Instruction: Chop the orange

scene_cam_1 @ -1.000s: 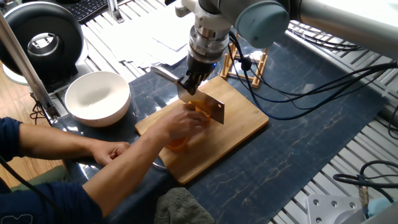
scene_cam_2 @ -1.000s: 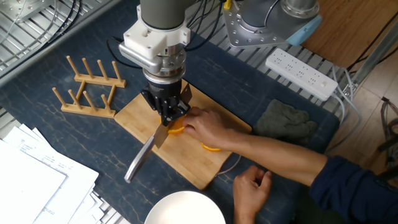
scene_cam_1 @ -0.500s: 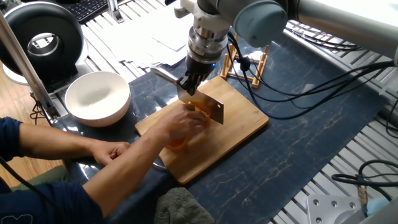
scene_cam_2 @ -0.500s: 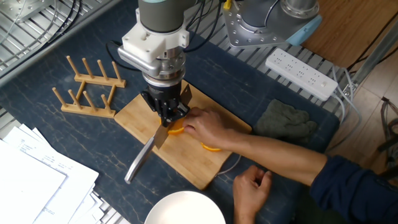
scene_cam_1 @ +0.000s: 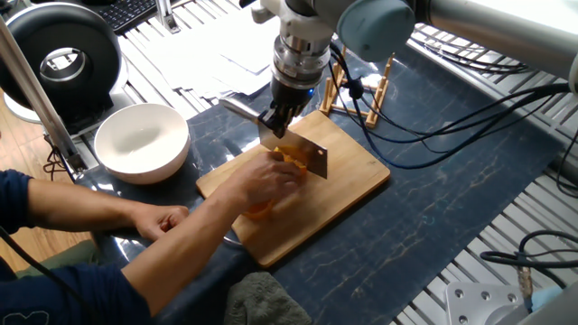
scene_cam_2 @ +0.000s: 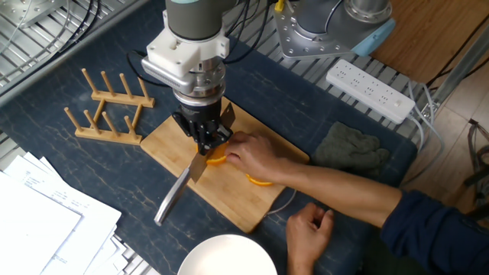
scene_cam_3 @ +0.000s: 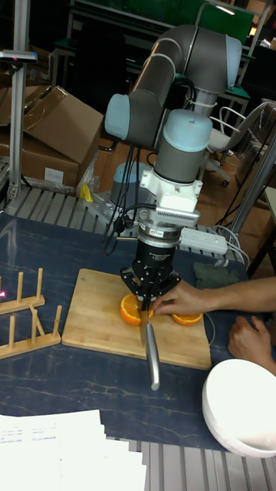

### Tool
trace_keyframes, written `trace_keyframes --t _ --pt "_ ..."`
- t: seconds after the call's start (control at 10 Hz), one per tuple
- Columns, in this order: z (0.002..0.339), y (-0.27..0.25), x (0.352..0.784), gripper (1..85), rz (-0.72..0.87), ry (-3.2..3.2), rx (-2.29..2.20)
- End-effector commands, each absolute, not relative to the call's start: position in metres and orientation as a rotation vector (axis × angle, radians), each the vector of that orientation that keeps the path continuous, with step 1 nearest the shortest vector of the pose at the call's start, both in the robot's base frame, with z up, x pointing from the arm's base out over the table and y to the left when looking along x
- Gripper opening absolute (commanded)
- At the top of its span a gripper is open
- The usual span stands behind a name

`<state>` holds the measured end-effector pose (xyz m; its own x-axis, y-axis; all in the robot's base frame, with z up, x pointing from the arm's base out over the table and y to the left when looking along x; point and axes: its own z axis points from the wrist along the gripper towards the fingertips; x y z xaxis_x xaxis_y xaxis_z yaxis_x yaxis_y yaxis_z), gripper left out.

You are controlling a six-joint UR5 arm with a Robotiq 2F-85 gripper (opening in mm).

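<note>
On the bamboo cutting board lies the orange, cut in halves. One half sits at the blade, held steady by a person's hand. The other half lies beside that hand. My gripper is shut on a cleaver, whose steel handle sticks out past the board's edge. The blade is down in the held half.
A white bowl stands near the board. A wooden peg rack, a grey cloth, papers and a power strip surround it. The person's arm crosses the board's near side.
My arm has shifted very slightly with the cleaver still gripped. The hand and both orange halves stay where they were.
</note>
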<state>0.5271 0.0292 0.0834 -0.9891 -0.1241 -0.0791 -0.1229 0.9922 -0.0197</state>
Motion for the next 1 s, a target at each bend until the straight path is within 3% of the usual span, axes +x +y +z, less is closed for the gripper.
trace_keyframes --t 0.0,0.6,0.9 --pt "0.088 0.022 0.521 1.3 -0.062 3.071 -0.221" --pt "0.092 0.020 0.517 1.3 -0.041 3.075 -0.225" --pt "0.112 0.013 0.529 1.3 -0.081 3.057 -0.261"
